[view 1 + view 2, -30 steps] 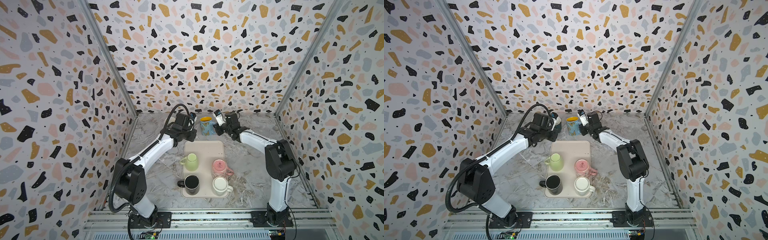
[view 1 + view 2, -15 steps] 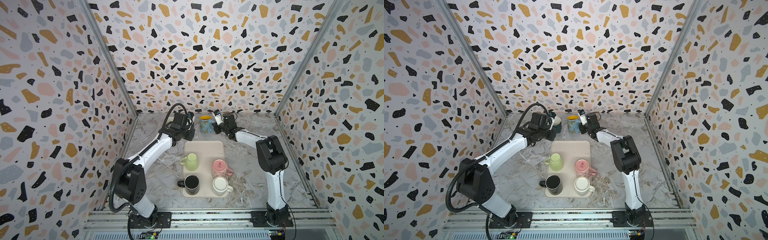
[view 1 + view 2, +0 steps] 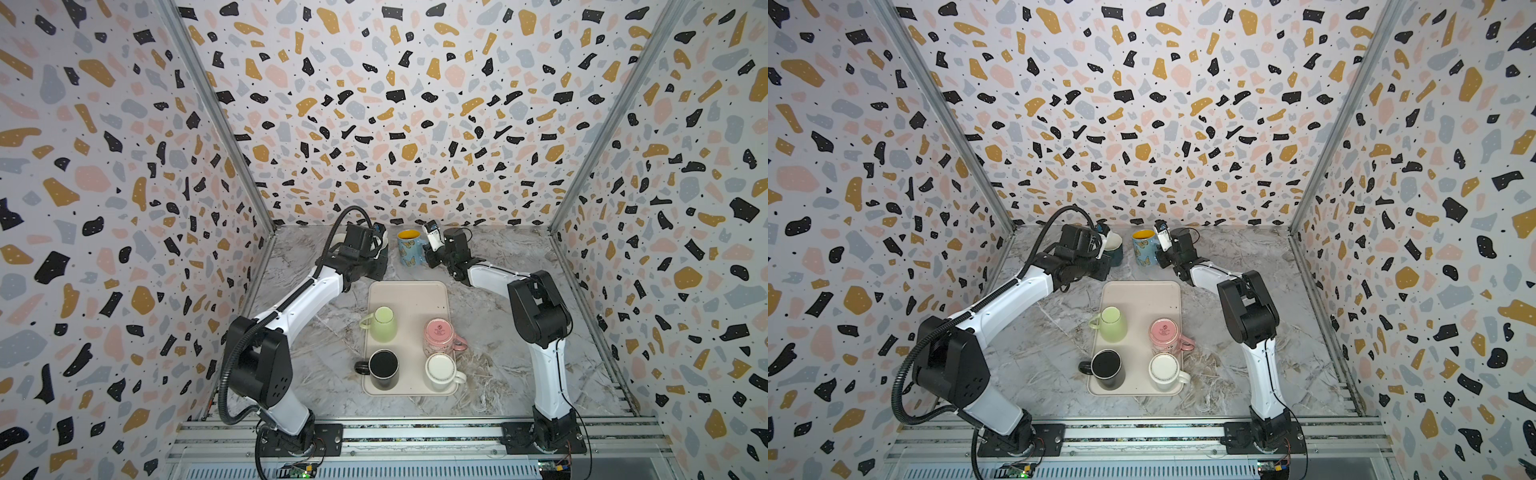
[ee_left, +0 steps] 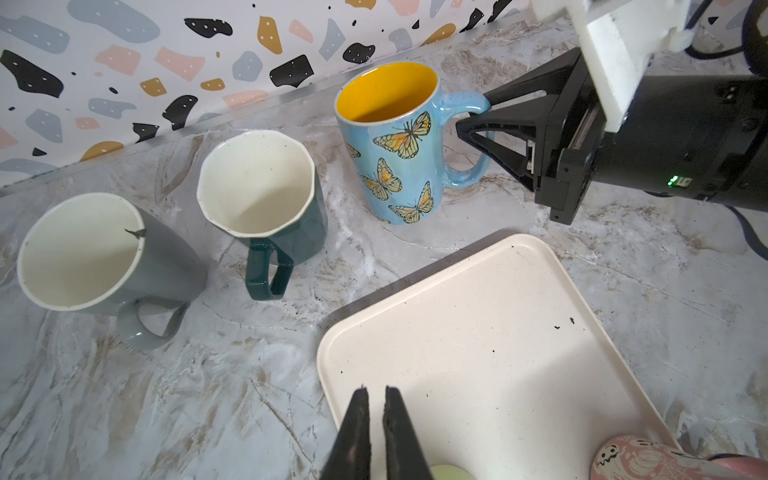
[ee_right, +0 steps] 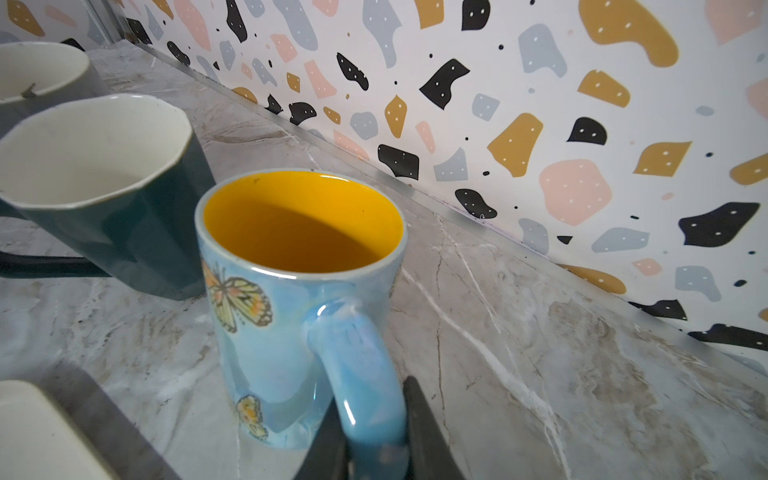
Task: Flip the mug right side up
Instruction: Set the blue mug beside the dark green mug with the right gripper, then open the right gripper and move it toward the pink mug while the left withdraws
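The mug (image 3: 409,249) (image 3: 1144,249) is light blue with orange butterflies and a yellow inside. It stands upright on the marble table at the back, mouth up. My right gripper (image 5: 374,436) (image 4: 473,116) is shut on the mug's handle (image 5: 357,353), with one black finger on each side of the loop. My left gripper (image 4: 375,390) is shut with nothing in it. It hovers over the far edge of the cream tray (image 4: 478,332), in front of the mug and to its left.
A dark green mug (image 4: 270,199) and a grey mug (image 4: 104,257) stand mouth up left of the butterfly mug, along the back wall. The tray (image 3: 409,299) carries several mugs, among them a green one (image 3: 384,324) and a pink one (image 3: 440,336).
The right arm's elbow has swung in toward the middle, with its gripper staying shut on the mug's handle. The mug has hardly shifted. The left arm has barely moved.
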Available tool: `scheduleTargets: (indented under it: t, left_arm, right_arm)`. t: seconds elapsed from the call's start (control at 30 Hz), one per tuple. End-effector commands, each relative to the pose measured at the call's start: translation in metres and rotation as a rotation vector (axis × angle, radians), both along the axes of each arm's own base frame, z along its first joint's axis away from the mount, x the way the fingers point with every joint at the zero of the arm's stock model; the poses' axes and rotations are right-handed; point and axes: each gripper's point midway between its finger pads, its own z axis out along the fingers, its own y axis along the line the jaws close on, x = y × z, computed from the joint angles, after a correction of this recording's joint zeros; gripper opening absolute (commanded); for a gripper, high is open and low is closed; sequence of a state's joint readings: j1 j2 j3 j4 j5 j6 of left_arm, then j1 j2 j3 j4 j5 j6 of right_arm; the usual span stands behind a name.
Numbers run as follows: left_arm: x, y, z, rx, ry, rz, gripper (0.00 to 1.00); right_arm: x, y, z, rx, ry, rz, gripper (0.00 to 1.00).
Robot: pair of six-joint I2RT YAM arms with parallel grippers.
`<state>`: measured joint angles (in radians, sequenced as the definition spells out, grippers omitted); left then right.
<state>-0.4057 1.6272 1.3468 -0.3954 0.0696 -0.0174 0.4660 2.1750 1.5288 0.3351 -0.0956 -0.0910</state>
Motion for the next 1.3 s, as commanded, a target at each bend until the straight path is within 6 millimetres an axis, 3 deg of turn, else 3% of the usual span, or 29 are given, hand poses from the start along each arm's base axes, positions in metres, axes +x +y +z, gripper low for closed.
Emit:
scheduleTargets:
  t: [0.0, 0.2, 0.53, 1.03, 1.27]
  left_arm:
    - [0.005, -0.002, 0.008, -0.026, -0.022, 0.005, 0.11]
    - [0.004, -0.002, 0.007, -0.033, -0.017, 0.002, 0.11]
    - [0.0, -0.002, 0.004, -0.04, -0.011, 0.001, 0.11]
    - [-0.004, -0.003, 0.003, -0.053, -0.005, -0.007, 0.12]
    - [-0.004, -0.002, 0.006, -0.058, -0.01, 0.002, 0.15]
  right_arm:
    - [0.003, 0.005, 0.038, 0.062, -0.115, 0.003, 0.0]
    - [-0.005, 0.003, 0.028, 0.061, -0.094, 0.012, 0.0]
    - [-0.017, 0.007, 0.016, 0.058, -0.052, 0.05, 0.18]
    - [-0.033, 0.011, -0.005, 0.039, 0.004, 0.081, 0.29]
    - [-0.037, 0.007, -0.004, 0.031, 0.012, 0.073, 0.45]
